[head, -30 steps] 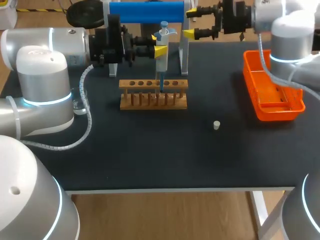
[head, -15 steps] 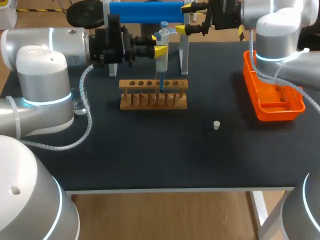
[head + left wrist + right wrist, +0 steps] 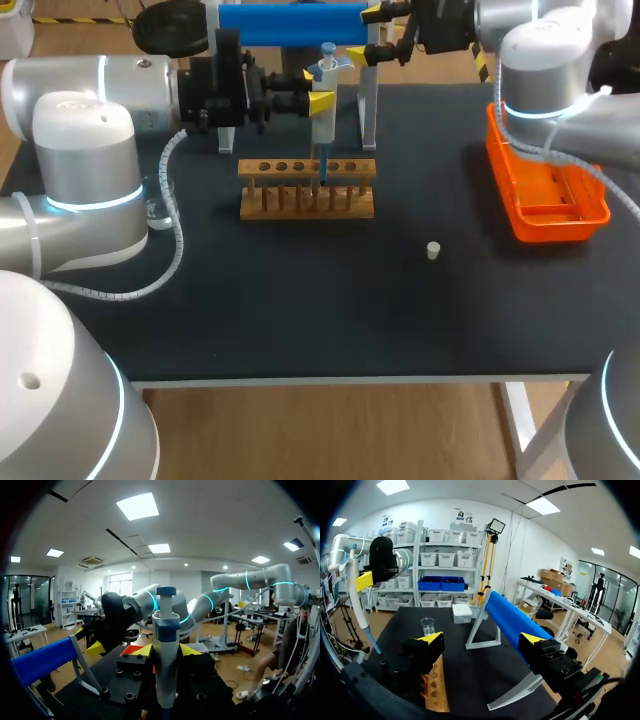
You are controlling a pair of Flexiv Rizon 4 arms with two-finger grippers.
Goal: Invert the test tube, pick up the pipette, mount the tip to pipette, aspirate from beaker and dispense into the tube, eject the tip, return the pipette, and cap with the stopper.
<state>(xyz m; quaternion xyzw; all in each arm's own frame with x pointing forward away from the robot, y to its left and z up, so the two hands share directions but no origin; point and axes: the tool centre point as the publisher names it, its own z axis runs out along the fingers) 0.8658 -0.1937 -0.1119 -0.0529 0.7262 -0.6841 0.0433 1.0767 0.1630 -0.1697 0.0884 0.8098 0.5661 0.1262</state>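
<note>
**Pipette gripped above rack; right claw released beside stand**

A black table top is recorded as the work surface. The left arm is seen along its left side and the right arm at its far right corner.

A stand with a blue cylindrical bar on white legs is placed at the far edge. An orange plastic tray is set at the right, below the right arm.

A wooden test tube rack is positioned in front of the stand. No tube can be made out in it.

The left gripper is clenched on the blue-and-white pipette, with one yellow tip on each side of the barrel. The pipette is held upright, and its thin lower end is seen at the rack's row of holes.

The right gripper is released. Its fingers are spread wide with nothing between them, and it is held just beside the right end of the blue bar.

A clear glass beaker is seen near the table's left edge, beside the left arm. A small white stopper is found on the table, apart from both rack and tray.
</note>
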